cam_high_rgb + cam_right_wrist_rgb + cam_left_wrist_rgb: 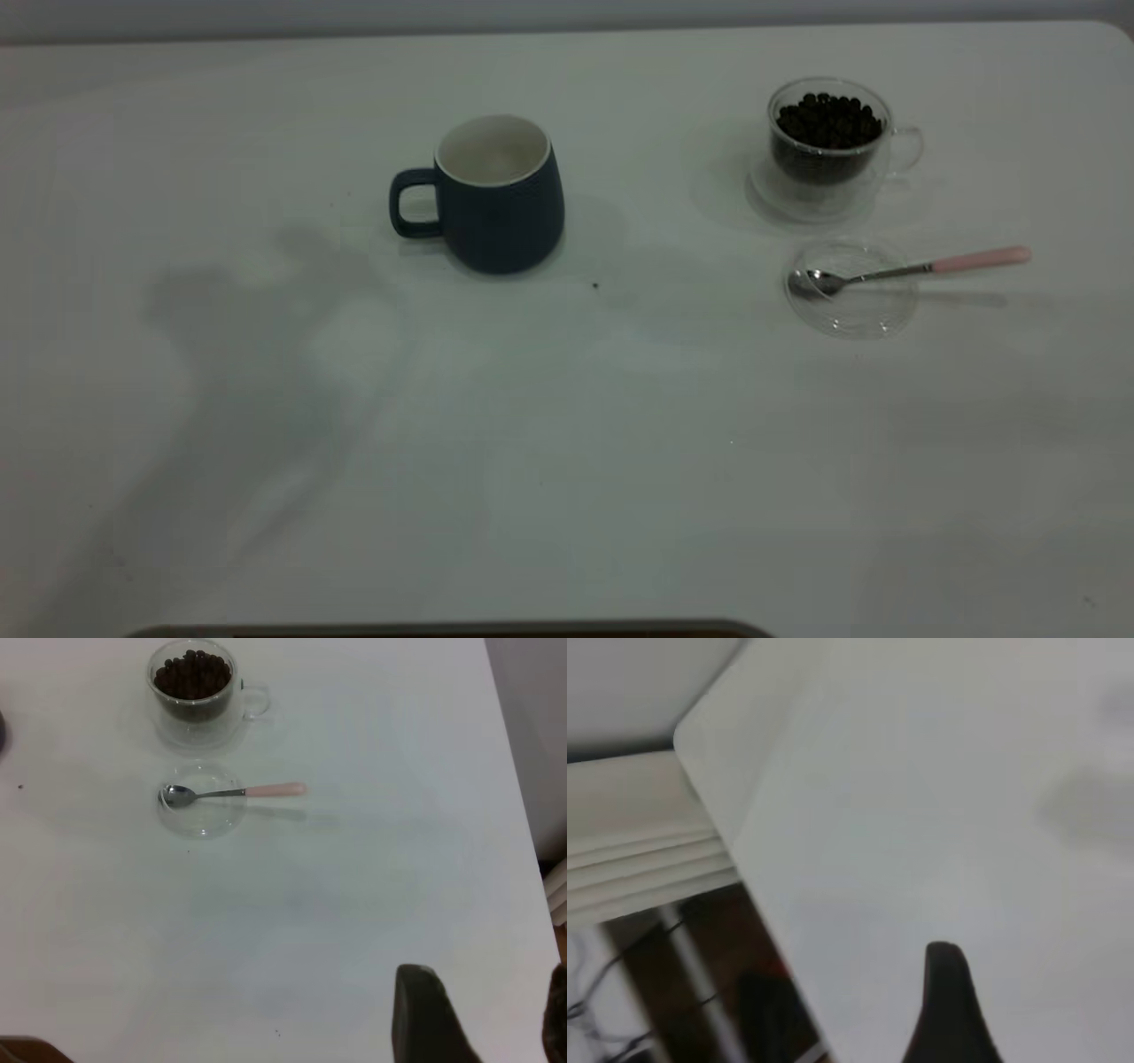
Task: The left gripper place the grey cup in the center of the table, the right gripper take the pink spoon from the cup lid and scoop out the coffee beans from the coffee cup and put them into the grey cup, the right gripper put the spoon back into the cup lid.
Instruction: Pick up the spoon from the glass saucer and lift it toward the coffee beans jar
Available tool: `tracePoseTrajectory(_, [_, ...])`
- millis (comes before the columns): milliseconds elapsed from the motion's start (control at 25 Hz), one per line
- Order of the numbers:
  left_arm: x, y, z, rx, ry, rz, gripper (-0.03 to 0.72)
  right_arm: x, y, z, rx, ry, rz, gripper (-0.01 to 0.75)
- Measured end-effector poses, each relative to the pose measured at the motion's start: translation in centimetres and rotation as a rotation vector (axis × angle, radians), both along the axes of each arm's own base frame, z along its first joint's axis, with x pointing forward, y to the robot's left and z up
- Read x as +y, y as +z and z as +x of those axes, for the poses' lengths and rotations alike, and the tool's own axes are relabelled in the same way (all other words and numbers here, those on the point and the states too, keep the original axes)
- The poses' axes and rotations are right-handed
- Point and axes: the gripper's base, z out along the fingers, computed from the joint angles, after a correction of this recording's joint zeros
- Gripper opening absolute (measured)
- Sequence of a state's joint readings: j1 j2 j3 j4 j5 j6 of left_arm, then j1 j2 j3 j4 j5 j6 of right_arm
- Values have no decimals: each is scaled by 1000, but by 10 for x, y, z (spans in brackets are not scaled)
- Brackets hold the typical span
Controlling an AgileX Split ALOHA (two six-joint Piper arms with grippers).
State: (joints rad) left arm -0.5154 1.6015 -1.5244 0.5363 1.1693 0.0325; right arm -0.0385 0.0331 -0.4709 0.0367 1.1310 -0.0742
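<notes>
Both grippers are open and empty: the right gripper (483, 1019) hangs well apart from the cup lid (852, 288). Within that lid rests the pink spoon (912, 268); the coffee cup (828, 142) stands just behind it, the grey cup (496, 190) well apart.

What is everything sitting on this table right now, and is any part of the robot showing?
Rounded dark blue-grey ceramic mug: one, white inside, upright near the table's middle, handle toward the left arm's side.
Clear double-walled glass cup: one, far right, upright.
Coffee beans: a heap, dark brown, inside the glass cup.
Clear round lid: one, flat, just nearer than the glass cup.
Pink-handled metal spoon: one, bowl in the lid, handle pointing right.
White table: one.
Left gripper: one black finger visible, over bare table near its edge.
Right gripper: dark fingers, apart, away from the spoon.
</notes>
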Motion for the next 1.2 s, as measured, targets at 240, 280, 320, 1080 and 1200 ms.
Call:
tracePoseTrajectory(240, [20,50,-73,-60,-22,-309,585,0,0,0,0,0,0,357])
tracePoseTrajectory(280, [24,53,-85,-62,-29,-339,585,0,0,0,0,0,0,357])
tracePoseTrajectory(320, [30,55,-100,-68,-36,-372,585,0,0,0,0,0,0,357])
tracePoseTrajectory(1080, [106,-71,-270,-36,-73,-594,585,0,0,0,0,0,0,357])
tracePoseTrajectory(1200, [111,-83,-281,-79,-73,-628,585,0,0,0,0,0,0,357])
